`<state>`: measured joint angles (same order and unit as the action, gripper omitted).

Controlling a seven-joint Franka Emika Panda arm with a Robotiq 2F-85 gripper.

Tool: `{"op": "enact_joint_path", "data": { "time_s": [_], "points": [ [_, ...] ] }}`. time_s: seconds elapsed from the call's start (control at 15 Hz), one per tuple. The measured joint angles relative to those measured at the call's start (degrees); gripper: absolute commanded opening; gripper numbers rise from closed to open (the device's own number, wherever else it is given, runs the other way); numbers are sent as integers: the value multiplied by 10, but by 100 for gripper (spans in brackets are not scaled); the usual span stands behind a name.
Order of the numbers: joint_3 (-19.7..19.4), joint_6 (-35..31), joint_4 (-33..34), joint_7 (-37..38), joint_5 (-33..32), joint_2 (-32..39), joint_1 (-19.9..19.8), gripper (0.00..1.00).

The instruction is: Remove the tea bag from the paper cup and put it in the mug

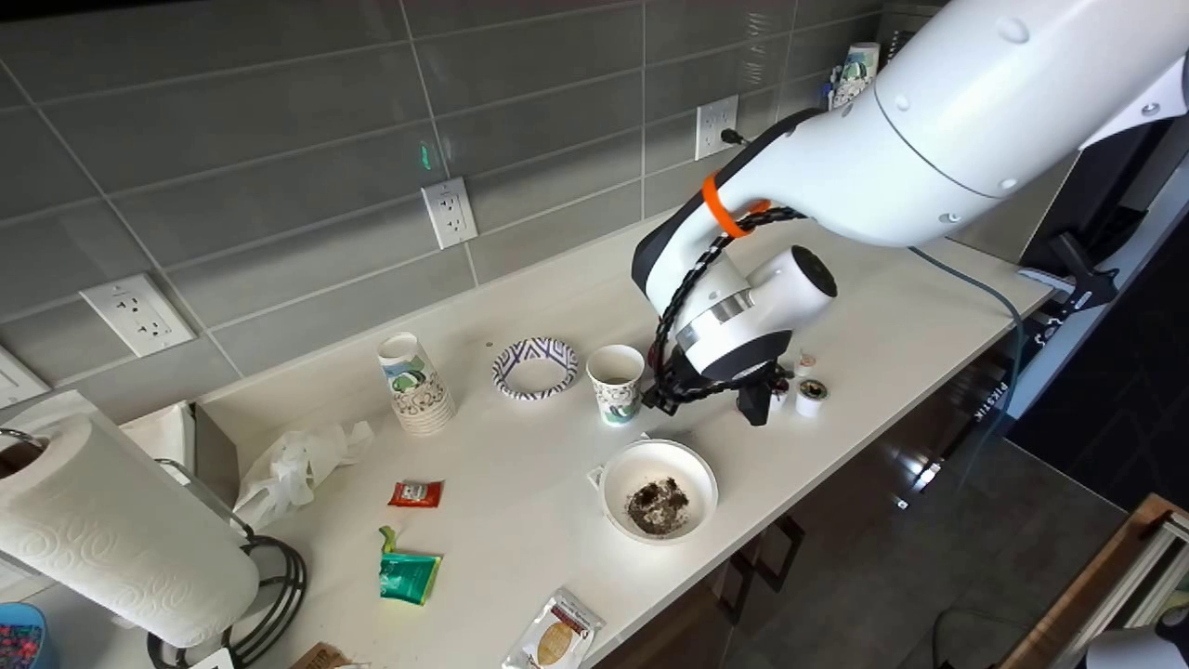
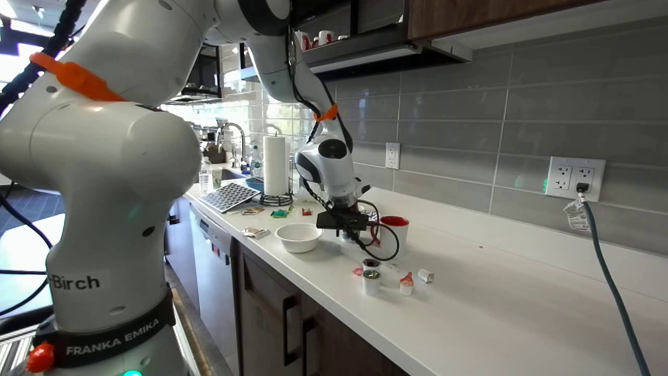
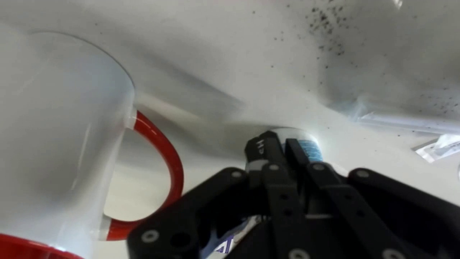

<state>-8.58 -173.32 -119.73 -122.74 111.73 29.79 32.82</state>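
Note:
The paper cup point(image 1: 617, 395) is handleless and white with green print, upright on the counter; its printed lower wall point(image 3: 311, 149) shows in the wrist view. The mug point(image 2: 395, 237) is white outside, red inside; it fills the left of the wrist view point(image 3: 61, 144) with its red handle. My gripper point(image 3: 282, 143) is just in front of the cup's wall, right of the mug's handle. Its fingers are together but for a thin gap; nothing shows between them. A small dark piece with white letters point(image 3: 258, 147) is beside the left finger. I cannot make out the tea bag.
A white bowl point(image 1: 699, 492) with dark grounds stands near the counter edge. A patterned bowl point(image 1: 506, 370) and stacked cups point(image 1: 418, 386) are near the wall. Small pods point(image 2: 371, 284), red point(image 1: 415, 493) and green point(image 1: 407, 578) packets lie around. A clear wrapper point(image 3: 402, 121) lies on the counter.

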Motion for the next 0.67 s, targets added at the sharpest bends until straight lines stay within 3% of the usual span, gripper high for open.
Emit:
{"op": "enact_joint_path", "data": {
  "time_s": [0.67],
  "points": [
    [-3, -1, 0, 0, -16, -9, -1, 0]
  ]
}}
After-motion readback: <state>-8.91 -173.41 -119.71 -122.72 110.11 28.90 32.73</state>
